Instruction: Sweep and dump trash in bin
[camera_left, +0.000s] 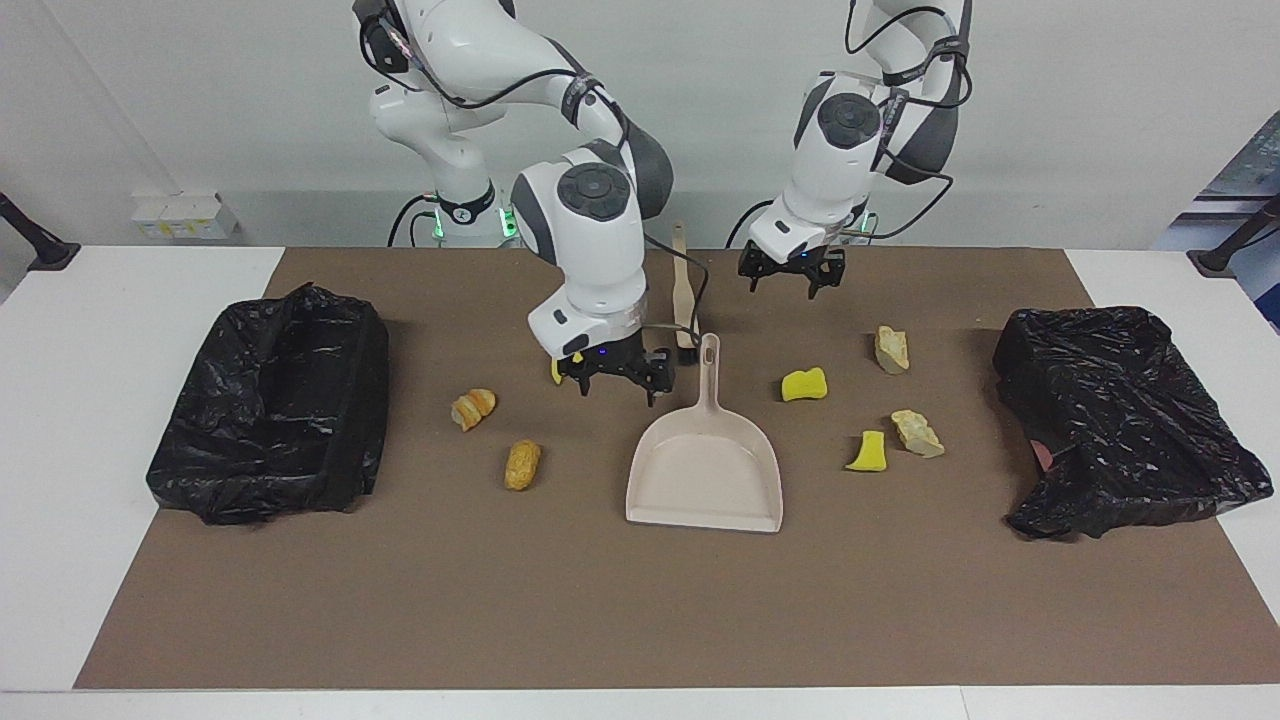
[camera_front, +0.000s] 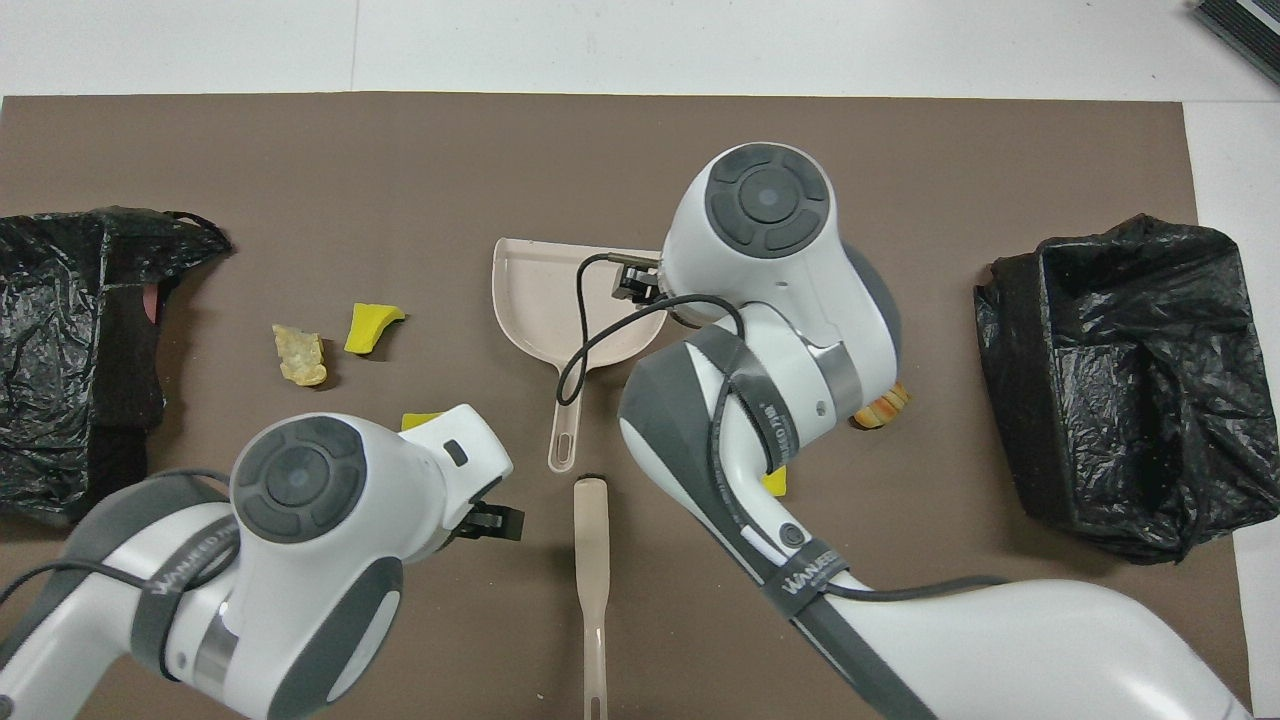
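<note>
Right gripper (camera_left: 615, 380) is held well above the table, fingers spread and pointed down, forearm reached toward mid-table. Left gripper (camera_left: 792, 276) is carried about as high, likewise open, wrist bent downward.

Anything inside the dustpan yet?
Nothing seen. In the facing view the dustpan shows a bare tray, and the trash lies on the mat around it. From overhead, the right arm covers part of the tray.
</note>
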